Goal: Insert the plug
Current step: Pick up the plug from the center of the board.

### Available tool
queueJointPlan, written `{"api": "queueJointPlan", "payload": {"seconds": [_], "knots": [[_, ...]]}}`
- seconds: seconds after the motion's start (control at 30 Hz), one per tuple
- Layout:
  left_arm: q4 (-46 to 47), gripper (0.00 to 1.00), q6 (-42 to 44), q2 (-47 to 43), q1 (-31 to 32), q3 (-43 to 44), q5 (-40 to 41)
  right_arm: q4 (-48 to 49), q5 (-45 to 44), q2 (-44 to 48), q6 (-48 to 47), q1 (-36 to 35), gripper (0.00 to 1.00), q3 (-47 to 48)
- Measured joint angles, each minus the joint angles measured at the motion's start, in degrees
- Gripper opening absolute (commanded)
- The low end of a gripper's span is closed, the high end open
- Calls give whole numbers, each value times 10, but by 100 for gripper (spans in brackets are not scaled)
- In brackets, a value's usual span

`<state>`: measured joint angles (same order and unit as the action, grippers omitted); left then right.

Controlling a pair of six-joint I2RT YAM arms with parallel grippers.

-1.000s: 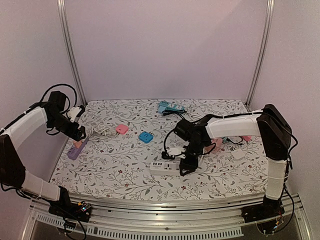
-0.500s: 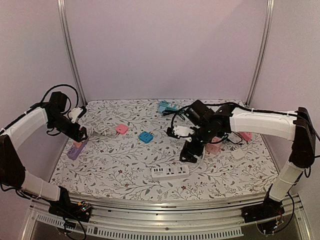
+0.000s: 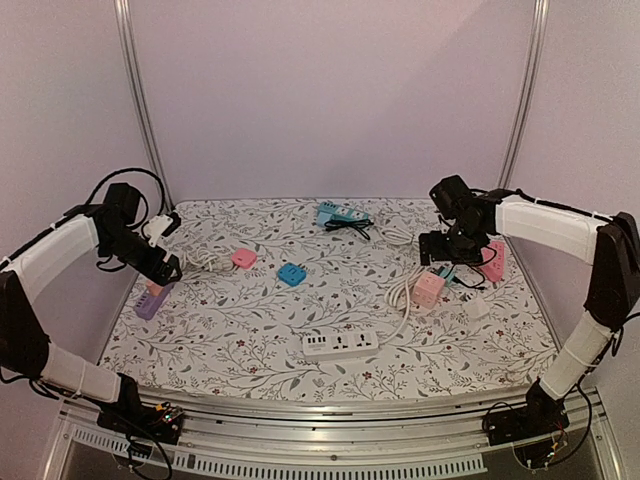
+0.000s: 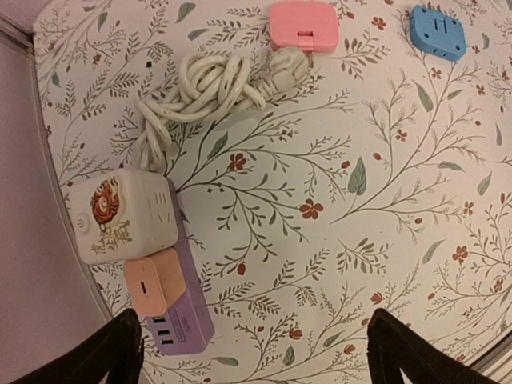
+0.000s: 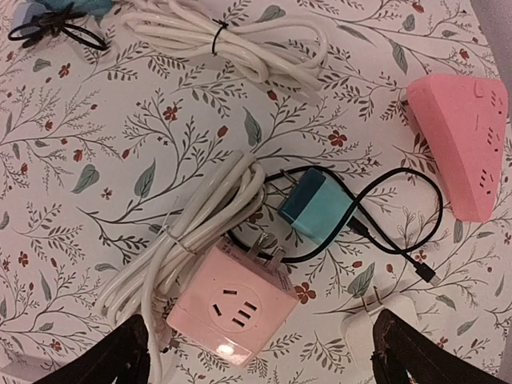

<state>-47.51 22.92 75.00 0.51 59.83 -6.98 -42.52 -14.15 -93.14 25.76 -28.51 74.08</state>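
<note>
Right pincer (image 5: 261,320) hangs wide open, holding nothing; the teal plug (image 5: 316,210) lies just ahead of its fingertips, beside the pink socket cube (image 5: 232,308) between them. Left pincer (image 4: 254,320) gapes empty too.

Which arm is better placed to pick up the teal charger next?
Right. The right gripper, open, hangs directly over the teal charger beside the pink cube. The left gripper is far away, over the purple strip.
</note>
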Motion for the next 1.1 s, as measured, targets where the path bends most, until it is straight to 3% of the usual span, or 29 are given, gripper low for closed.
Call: {"api": "queueJointPlan", "payload": {"seconds": [0.23, 0.33, 0.73, 1.1], "knots": [[0, 97, 0, -3, 7, -11, -1, -9, 10, -98, 79, 0, 94, 7], [0, 97, 0, -4, 7, -16, -1, -5, 22, -121, 101, 0, 89, 7], [2, 97, 1, -4, 10, -17, 0, 28, 66, -152, 129, 1, 45, 1], [0, 97, 9, 7, 14, -17, 1, 26, 140, -60, 61, -1, 9, -49]]}}
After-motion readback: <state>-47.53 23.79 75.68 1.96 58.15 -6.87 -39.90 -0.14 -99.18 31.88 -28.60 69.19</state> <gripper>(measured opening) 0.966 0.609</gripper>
